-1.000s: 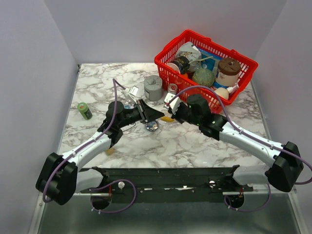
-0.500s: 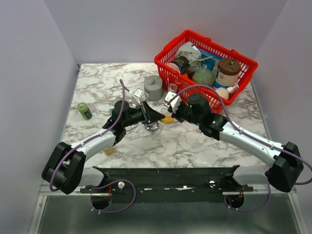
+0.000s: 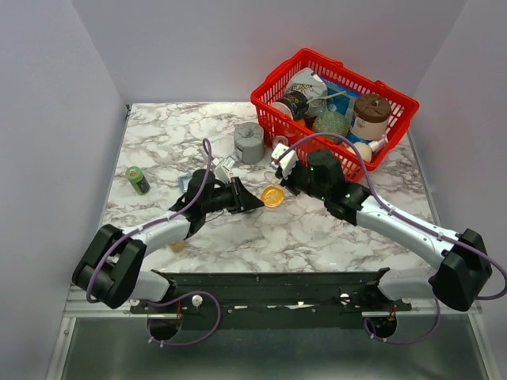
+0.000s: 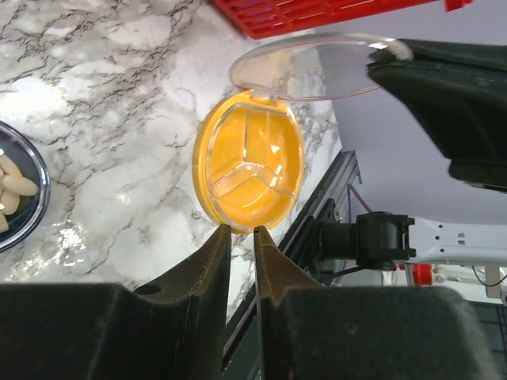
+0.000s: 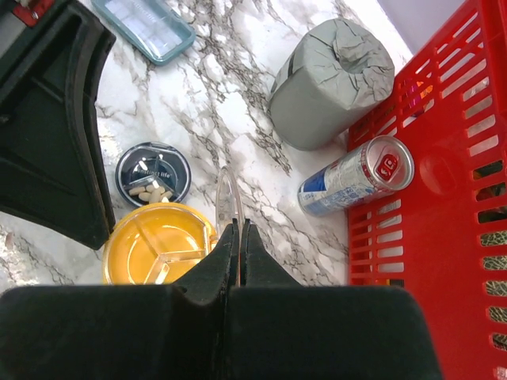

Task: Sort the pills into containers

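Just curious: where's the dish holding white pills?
Right wrist view, left of centre: the dark dish sits on the marble, close beside the orange dish.

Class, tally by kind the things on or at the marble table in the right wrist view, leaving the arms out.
Round dishes: 2, the orange dish and the dark dish
Drink can: 1
Grey cylinder: 1
Red basket: 1
Teal box: 1
Total: 6

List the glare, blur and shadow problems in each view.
Left wrist: the left pincer is a dark, soft foreground; the orange dish is sharp; white glare marks the clear lid. Right wrist: the right pincer is black and featureless; the can shows bright highlights; the lid, edge-on, almost vanishes. Top: even light, soft shadows, small things lack detail.
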Robot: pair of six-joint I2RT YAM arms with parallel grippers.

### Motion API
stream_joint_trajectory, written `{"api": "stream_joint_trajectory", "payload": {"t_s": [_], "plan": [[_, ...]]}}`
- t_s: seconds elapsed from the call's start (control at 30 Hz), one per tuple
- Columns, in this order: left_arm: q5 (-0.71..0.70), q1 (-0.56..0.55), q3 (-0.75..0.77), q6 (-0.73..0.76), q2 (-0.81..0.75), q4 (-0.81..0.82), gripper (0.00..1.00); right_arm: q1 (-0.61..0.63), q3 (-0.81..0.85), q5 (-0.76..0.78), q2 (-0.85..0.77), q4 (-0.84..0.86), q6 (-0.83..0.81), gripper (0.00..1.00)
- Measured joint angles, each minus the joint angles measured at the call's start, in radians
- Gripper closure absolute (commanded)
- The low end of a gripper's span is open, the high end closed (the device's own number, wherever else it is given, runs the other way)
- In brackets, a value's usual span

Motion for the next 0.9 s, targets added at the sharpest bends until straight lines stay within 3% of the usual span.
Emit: {"api": "stream_joint_trajectory", "payload": {"t_s": [0.23, 0.33, 0.4, 0.57, 0.77, 0.9], "plan": [[0.0, 0.0, 0.0, 0.022, 0.044, -0.027, 0.7, 0.0, -0.025, -0.001, 0.0, 0.04, 0.008, 1.0], [0.0, 0.001, 0.0, 0.026, 0.039, -0.037, 0.65, 0.0, -0.052, -0.001, 0.0, 0.062, 0.006, 0.99], [0.0, 0.012, 0.0, 0.028, 0.013, -0.053, 0.54, 0.0, -0.082, 0.0, 0.0, 0.092, -0.001, 1.0], [-0.016, 0.067, -0.006, 0.069, -0.195, -0.142, 0.3, 0.0, -0.177, 0.011, 0.003, 0.166, -0.031, 0.99], [-0.101, 0.18, -0.006, 0.187, -0.444, -0.314, 0.14, 0.0, -0.245, 0.039, 0.043, 0.282, -0.044, 0.99], [-0.184, 0.233, -0.006, 0.261, -0.571, -0.419, 0.1, 0.0, -0.257, 0.041, 0.09, 0.33, -0.021, 0.96]]}}
